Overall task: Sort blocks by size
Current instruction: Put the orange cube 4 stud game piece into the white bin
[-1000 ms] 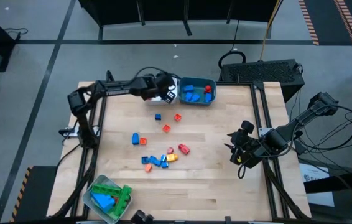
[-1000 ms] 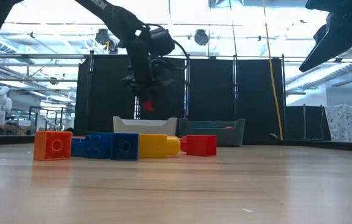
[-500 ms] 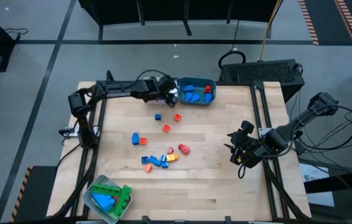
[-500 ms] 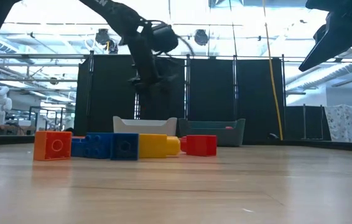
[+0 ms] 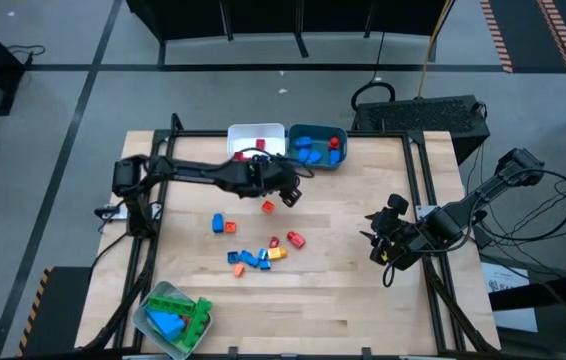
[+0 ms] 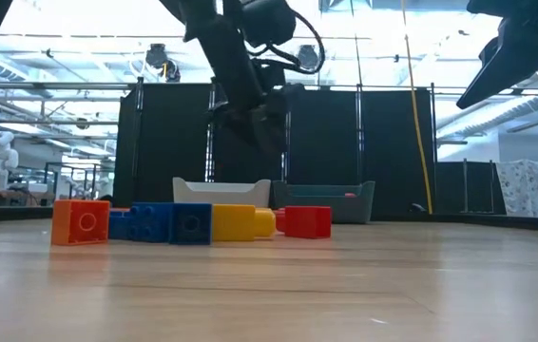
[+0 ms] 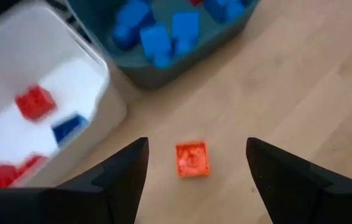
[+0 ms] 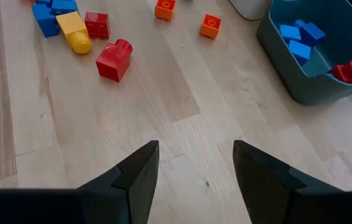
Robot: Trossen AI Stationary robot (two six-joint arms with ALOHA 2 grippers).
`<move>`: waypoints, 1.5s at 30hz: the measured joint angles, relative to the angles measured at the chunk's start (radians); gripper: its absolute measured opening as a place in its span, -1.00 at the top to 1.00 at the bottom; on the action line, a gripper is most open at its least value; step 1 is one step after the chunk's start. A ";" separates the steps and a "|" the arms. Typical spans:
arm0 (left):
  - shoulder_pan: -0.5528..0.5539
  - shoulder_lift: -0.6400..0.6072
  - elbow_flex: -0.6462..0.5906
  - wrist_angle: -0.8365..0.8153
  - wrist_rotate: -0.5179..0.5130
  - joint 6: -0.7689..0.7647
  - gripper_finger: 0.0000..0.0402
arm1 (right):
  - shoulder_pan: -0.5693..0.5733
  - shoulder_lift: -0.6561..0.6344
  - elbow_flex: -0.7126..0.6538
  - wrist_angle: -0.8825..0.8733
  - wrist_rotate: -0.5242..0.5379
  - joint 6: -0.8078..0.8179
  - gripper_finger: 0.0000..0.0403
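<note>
High view, bins: a clear-grey bin (image 5: pixel 146 318) with green and blue long bars sits at the table's near left corner; a white bin (image 5: pixel 243 136) and a teal bin (image 5: pixel 342 158) stand side by side, touching, at the far edge.
Left arm: reaches from the table's left edge across the far half of the table (image 5: pixel 343 300).
Left gripper (image 5: pixel 289 190): hangs above the table just in front of the white bin, fingers spread apart and empty.
Orange cube (image 7: pixel 192 159): lies on the wood directly between the left gripper's fingers in the left wrist view, near the two bins.
White bin contents: small red blocks (image 7: pixel 35 102) and one blue block (image 7: pixel 69 127).
Teal bin contents: blue blocks (image 7: pixel 157 38) and a red piece (image 8: pixel 349 72).
Loose blocks (image 5: pixel 258 256): a cluster of blue, orange, yellow and red bricks lies near the table's middle; a blue block (image 5: pixel 218 223) sits to its left, a red block (image 5: pixel 295 240) to its right.
Low view: an orange, blue, yellow and red row (image 6: pixel 189 222) lies on the table.
Right gripper (image 5: pixel 386 252): waits at the table's right edge, raised, fingers parted and empty.
</note>
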 joint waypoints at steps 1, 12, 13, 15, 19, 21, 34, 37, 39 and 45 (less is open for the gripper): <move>-0.003 0.004 -0.008 -0.006 0.002 -0.017 -0.35 | 0.000 0.000 0.000 0.002 0.000 0.000 0.05; 0.017 0.183 -0.033 0.091 0.013 -0.072 -0.35 | 0.000 0.001 0.000 0.023 -0.002 0.000 0.05; 0.017 0.193 -0.033 0.104 0.013 -0.071 -0.35 | 0.000 0.000 0.000 0.023 -0.002 0.000 0.05; 0.017 0.213 -0.032 0.133 0.013 -0.071 -0.35 | 0.000 0.000 0.000 0.023 -0.001 0.000 0.05; 0.017 0.252 -0.031 0.132 0.013 -0.074 -0.35 | 0.000 0.000 0.000 0.023 -0.001 0.000 0.05; 0.018 0.263 -0.030 0.134 0.026 -0.078 -0.35 | 0.000 0.000 0.000 0.021 -0.001 0.000 0.05; 0.010 0.279 -0.026 0.160 -0.015 -0.067 0.29 | 0.000 0.000 0.000 0.017 0.000 0.000 0.05; 0.007 0.270 -0.027 0.150 -0.014 -0.069 0.29 | 0.000 0.000 0.000 0.017 0.000 0.000 0.05; -0.003 0.249 -0.028 0.126 -0.012 -0.063 0.29 | 0.000 0.000 0.000 0.017 0.000 0.000 0.05; -0.030 0.094 -0.010 0.079 -0.022 -0.029 0.29 | 0.000 0.000 0.000 0.016 0.002 0.000 0.05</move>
